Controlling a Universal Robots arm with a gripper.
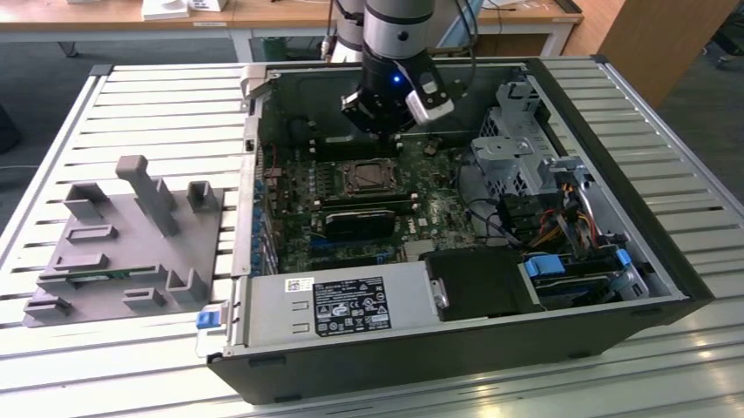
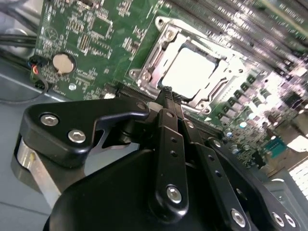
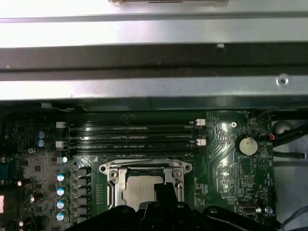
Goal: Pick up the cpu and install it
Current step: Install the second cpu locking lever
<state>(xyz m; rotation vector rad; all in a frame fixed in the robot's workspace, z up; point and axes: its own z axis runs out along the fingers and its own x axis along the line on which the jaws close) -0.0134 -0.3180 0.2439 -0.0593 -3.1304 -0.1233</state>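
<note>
The cpu is a flat silver square lying inside the metal-framed socket on the green motherboard. In the first wrist view the cpu sits just beyond my fingertips. My gripper hovers over the socket's near edge, its two black fingers pressed together with nothing between them. In the exterior view my gripper hangs a little above and behind the socket, inside the open computer case.
Black memory slots run beside the socket, and a coin battery lies on the board. The drive cage, cables and power supply crowd the case. A grey fixture block stands on the slatted table.
</note>
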